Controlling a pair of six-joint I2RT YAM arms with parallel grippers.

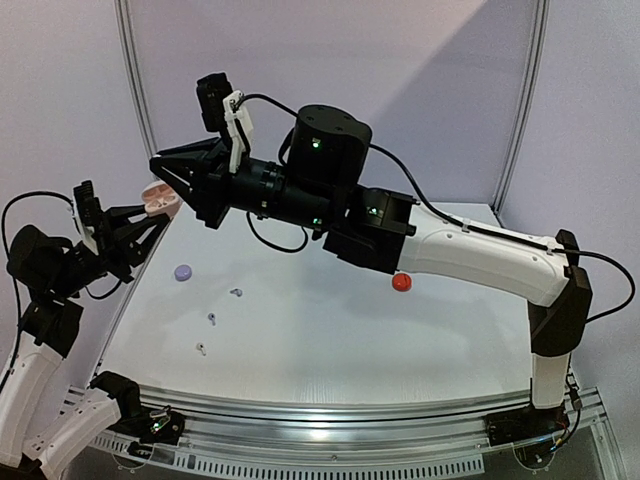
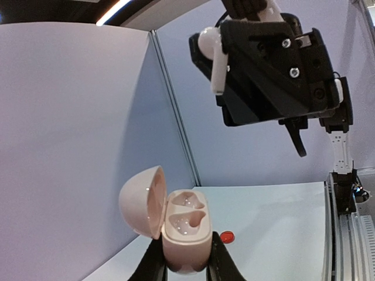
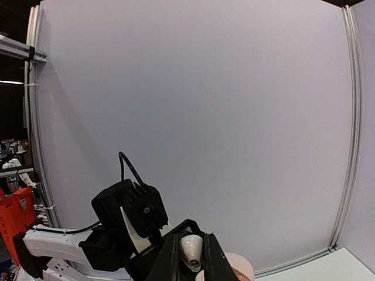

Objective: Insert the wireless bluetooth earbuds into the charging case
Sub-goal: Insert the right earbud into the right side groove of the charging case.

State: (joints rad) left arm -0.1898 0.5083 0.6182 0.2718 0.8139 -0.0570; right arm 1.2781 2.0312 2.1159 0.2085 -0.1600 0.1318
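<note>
1. Left pincer (image 1: 155, 215) was clamped on the lower body of the charging case (image 2: 184, 231) and held it up off the worktop (image 1: 330, 340), at the far left.
2. The case's lid (image 2: 143, 199) stood hinged open to the left in the left wrist view. Both moulded sockets faced up and looked unfilled.
3. Right pincer (image 1: 165, 172) reached across from the right side, with its tip above the open case. Its jaws were closed on a white earbud (image 2: 212, 58).
4. The earbud sat at the very tip between the fingers, stem pointing down in the left wrist view. It was above the case and apart from it, not in a socket.
5. In the right wrist view the earbud showed pinched between the two fingers, with the case's pale rim just below and to the right.
6. Loose earbuds (image 1: 236, 292) (image 1: 211, 319) (image 1: 201, 349) lay on the worktop front-left, well apart from both pincers. They were too small to tell colours surely.
7. A lilac round case (image 1: 183, 271) lay on the worktop near the left pincer, below the held case.
8. A red round case (image 1: 401, 282) lay mid-worktop, partly under the right arm.
</note>
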